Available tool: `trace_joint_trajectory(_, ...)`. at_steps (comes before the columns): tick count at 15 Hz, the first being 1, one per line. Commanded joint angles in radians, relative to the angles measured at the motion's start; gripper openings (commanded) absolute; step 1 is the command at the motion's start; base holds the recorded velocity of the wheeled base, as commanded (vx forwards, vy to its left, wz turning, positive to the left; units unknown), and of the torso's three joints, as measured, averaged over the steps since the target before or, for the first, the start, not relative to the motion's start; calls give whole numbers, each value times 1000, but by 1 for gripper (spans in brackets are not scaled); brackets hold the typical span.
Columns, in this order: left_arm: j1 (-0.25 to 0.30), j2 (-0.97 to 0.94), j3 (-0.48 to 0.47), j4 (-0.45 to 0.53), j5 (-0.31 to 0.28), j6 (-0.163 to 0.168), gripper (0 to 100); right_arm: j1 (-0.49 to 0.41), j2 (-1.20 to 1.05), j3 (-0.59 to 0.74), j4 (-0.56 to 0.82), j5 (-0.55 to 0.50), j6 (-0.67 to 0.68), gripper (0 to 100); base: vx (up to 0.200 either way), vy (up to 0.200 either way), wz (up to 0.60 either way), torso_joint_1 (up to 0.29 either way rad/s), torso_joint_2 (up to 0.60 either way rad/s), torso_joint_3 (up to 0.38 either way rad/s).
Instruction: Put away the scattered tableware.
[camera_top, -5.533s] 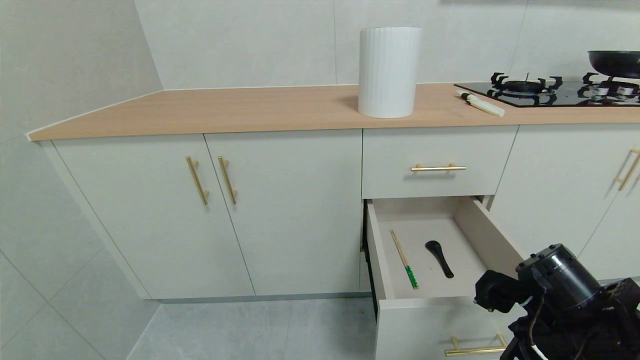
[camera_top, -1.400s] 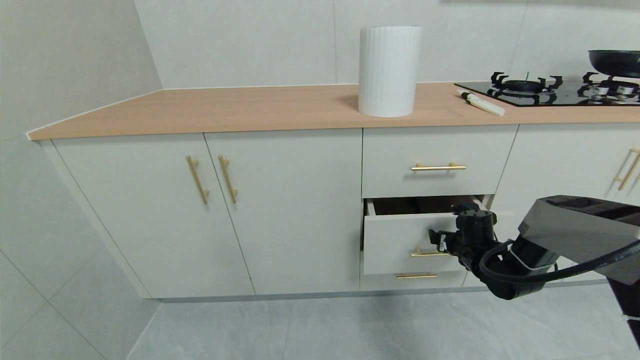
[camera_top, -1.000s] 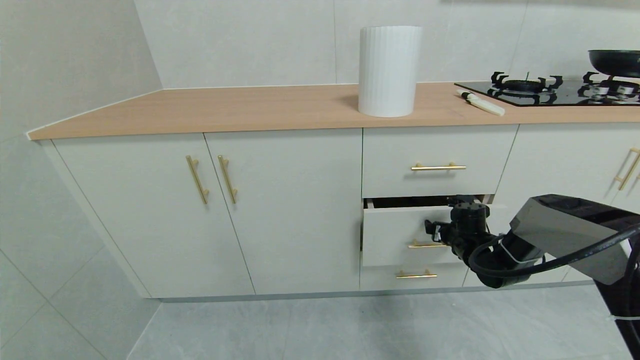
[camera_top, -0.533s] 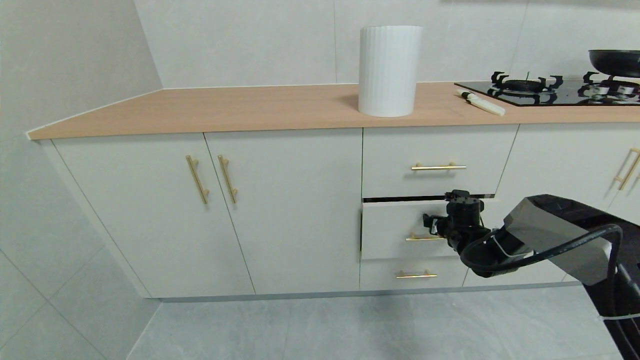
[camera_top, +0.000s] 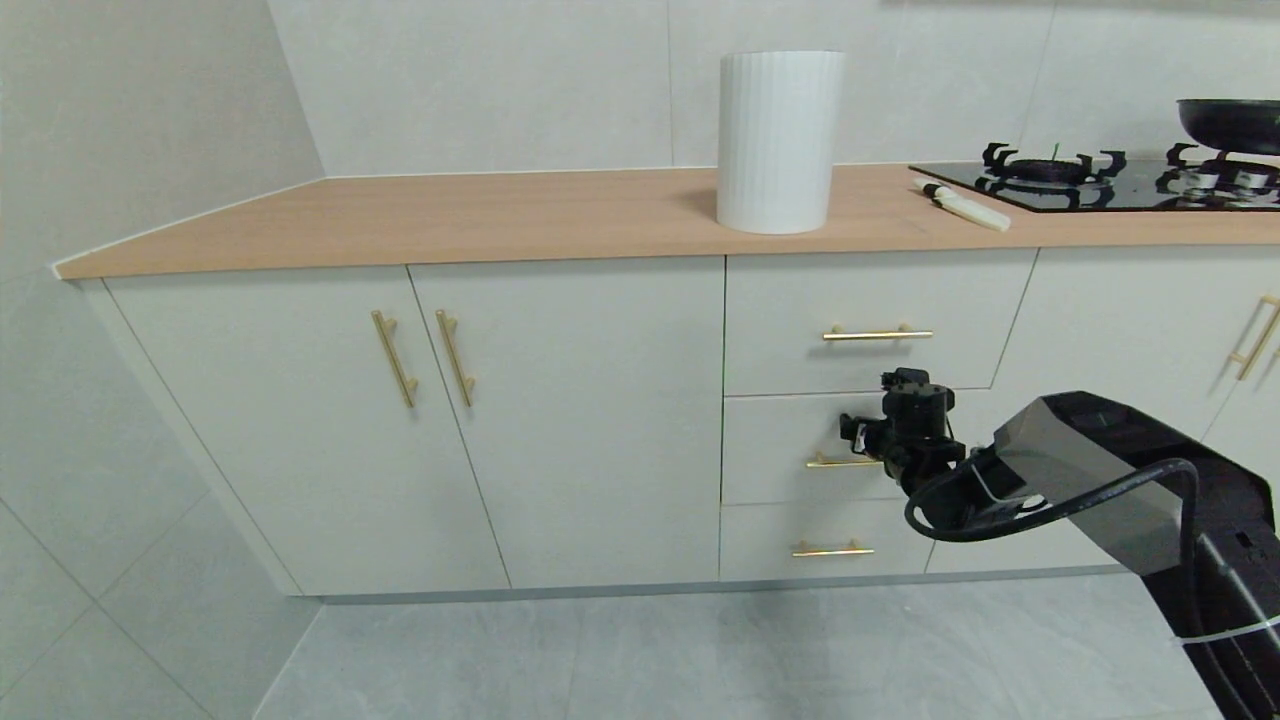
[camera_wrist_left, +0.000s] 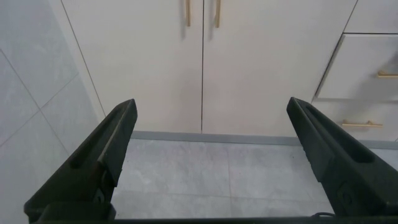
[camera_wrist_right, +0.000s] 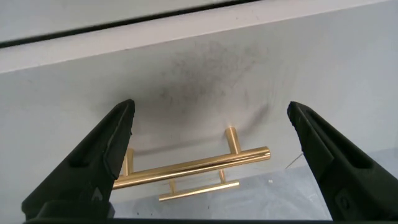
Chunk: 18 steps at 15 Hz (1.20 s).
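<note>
The middle drawer (camera_top: 780, 440) of the cabinet stands shut, flush with the drawers above and below it. My right gripper (camera_top: 866, 440) is right at its front, beside the brass handle (camera_top: 828, 461). In the right wrist view the right gripper (camera_wrist_right: 208, 124) is open, its fingers (camera_wrist_right: 106, 155) spread wide either side of the drawer front (camera_wrist_right: 205, 68) and the brass handle (camera_wrist_right: 193, 165), holding nothing. My left gripper (camera_wrist_left: 211, 118) is open and hangs low over the grey floor, facing the cupboard doors (camera_wrist_left: 202, 56).
On the wooden counter (camera_top: 450, 215) stand a white ribbed canister (camera_top: 778, 140) and a cream-handled knife (camera_top: 962, 206); a gas hob (camera_top: 1100, 180) with a black pan (camera_top: 1230, 122) is at the right. Double cupboard doors (camera_top: 420, 420) fill the left. Open grey floor (camera_top: 600, 650) lies below.
The middle drawer, earlier pulled out with chopsticks and a black spoon inside, has been pushed shut by my right arm, which moved forward with it.
</note>
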<state>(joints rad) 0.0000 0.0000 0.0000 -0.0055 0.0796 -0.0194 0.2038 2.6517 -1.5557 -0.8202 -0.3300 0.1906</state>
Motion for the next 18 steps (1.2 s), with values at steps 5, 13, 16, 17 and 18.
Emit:
trace_joint_trajectory(5, 0, 2, 0, -1, 0, -1, 100, -3, 40, -87, 46, -3, 0, 100, 0, 0, 0, 0, 0, 0)
trace_joint_trajectory(13, 0, 2, 0, -1, 0, -1, 100, 8, -463, 563, -99, -17, 4, 100, 0, 0, 0, 0, 0, 0)
trace_joint_trajectory(16, 0, 2, 0, -1, 0, -1, 100, 22, -842, 954, -169, -18, 0, 100, 0, 0, 0, 0, 0, 0)
trace_joint_trajectory(17, 0, 2, 0, -1, 0, -1, 100, 28, -912, 1007, -169, -21, 1, 100, 0, 0, 0, 0, 0, 0)
trace_joint_trajectory(18, 0, 2, 0, -1, 0, -1, 100, 31, -1144, 1145, -169, -23, -3, 100, 0, 0, 0, 0, 0, 0)
